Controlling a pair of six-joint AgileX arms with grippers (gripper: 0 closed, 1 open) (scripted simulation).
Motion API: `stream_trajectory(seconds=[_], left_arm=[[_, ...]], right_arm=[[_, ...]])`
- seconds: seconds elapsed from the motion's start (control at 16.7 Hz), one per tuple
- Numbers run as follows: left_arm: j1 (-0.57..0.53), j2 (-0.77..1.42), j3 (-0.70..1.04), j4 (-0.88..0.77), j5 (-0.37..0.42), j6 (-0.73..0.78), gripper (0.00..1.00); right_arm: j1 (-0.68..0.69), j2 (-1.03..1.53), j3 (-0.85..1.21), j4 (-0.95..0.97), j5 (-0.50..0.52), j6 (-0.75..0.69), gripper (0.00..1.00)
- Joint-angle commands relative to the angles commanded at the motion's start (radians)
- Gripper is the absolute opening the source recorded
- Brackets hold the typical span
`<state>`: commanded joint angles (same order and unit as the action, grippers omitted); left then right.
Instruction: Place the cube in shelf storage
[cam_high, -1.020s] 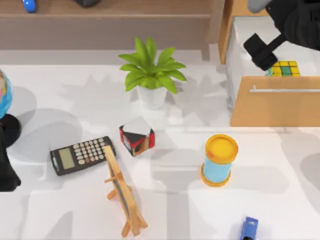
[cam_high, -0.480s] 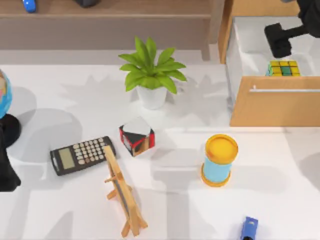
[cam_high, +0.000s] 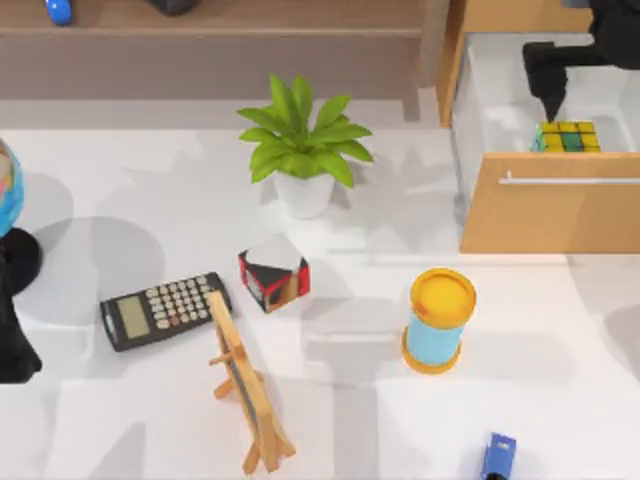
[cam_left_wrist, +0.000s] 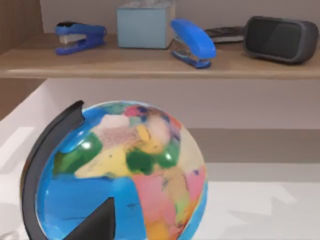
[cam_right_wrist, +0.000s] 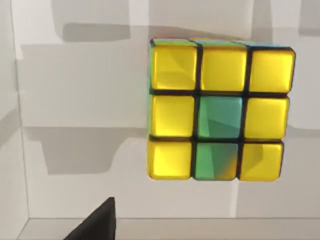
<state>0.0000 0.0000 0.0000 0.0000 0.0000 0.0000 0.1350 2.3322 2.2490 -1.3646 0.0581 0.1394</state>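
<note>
I see the cube (cam_high: 569, 136) lying inside the open light-wood drawer (cam_high: 552, 213), a little way from the inner side of the drawer's front panel, its yellow and green face up. My right gripper (cam_high: 552, 92) hangs over the drawer just behind the cube, not touching it; I cannot tell how its fingers stand. The shelf storage (cam_high: 215, 28) runs well to the left of the drawer. My left arm sits parked far left of the drawer, by the globe (cam_left_wrist: 117, 172).
</note>
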Motion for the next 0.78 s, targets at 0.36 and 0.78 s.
stream_trajectory(seconds=[0.36,0.78], left_arm=[[0.0,0.0,0.0,0.0,0.0,0.0,1.0],[0.0,0.0,0.0,0.0,0.0,0.0,1.0]], right_arm=[[0.001,0.105,0.146,-0.066,-0.035,0.033,1.0],[0.005,0.101,0.141,-0.063,-0.034,0.032,1.0]])
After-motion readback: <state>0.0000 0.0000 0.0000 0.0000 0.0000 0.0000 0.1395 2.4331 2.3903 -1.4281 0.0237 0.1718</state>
